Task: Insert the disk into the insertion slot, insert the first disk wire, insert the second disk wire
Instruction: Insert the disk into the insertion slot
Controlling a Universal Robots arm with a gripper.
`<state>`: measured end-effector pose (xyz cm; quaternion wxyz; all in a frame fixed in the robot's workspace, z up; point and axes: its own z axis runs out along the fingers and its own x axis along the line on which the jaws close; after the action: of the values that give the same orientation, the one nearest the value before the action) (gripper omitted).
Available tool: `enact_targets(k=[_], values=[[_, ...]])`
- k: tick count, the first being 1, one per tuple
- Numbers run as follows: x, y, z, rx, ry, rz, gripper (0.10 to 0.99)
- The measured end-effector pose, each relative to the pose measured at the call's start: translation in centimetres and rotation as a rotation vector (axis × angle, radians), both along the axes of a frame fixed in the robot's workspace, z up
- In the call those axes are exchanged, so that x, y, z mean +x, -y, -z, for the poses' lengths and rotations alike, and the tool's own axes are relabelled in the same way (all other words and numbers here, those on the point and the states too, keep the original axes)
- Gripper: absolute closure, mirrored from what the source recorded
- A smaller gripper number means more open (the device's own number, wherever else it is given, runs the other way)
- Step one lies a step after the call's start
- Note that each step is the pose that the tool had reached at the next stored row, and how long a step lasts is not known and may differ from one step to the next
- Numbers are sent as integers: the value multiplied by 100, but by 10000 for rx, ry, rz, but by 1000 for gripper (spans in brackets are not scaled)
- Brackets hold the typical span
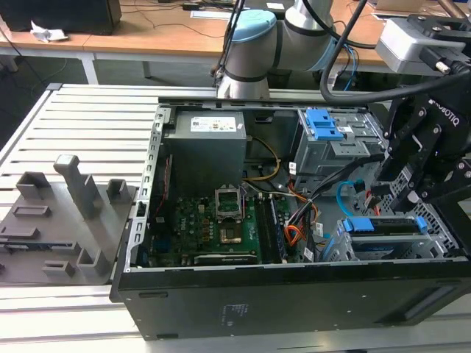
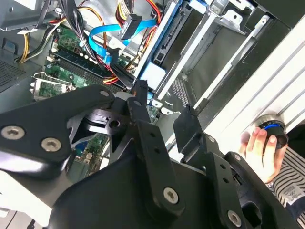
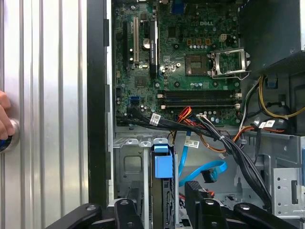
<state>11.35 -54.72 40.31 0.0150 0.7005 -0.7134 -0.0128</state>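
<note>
The disk (image 1: 383,225), silver-grey in its blue carrier, sits inside the insertion slot (image 1: 444,229), a perforated grey cage in the case corner at the exterior view's right. In the first wrist view the disk (image 3: 162,164) stands edge-on in the cage (image 3: 127,164). My gripper (image 1: 411,180) hovers just above it, open. Its black fingers (image 3: 196,202) stand either side of the carrier with gaps, touching nothing. The light-blue second disk wire (image 3: 206,171) loops loose beside the cage, also seen in the second wrist view (image 2: 102,34). The orange-red first disk wire (image 2: 151,10) hangs free nearby.
A taller grey bay with a blue latch (image 1: 322,123) stands behind the cage. Thick black cables (image 3: 238,152) cross beside the disk. The motherboard (image 1: 213,224) and power supply (image 1: 206,143) fill the case's middle. A person's hand (image 2: 259,151) rests on a knob on the slatted table.
</note>
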Motion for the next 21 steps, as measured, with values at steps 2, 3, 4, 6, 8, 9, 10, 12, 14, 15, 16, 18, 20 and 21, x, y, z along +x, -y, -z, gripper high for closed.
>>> enact_targets(k=[2,3,4,6,8,9,10,12,14,15,16,18,20,21], values=[[0,0,1,1,0,0,608],[0,0,1,0,0,-1,671],[0,0,1,0,0,-1,733],[0,0,2,1,0,0,855],[0,0,2,1,0,0,980],[0,0,2,0,0,-1,980],[0,0,2,1,0,-1,980],[0,0,3,0,0,0,980],[2,0,3,2,0,0,980],[17,0,4,3,0,-1,980],[43,0,3,1,0,0,980],[96,-1,3,1,-1,-1,980],[133,-1,3,-1,-3,-1,980],[134,-2,6,1,-3,0,980]])
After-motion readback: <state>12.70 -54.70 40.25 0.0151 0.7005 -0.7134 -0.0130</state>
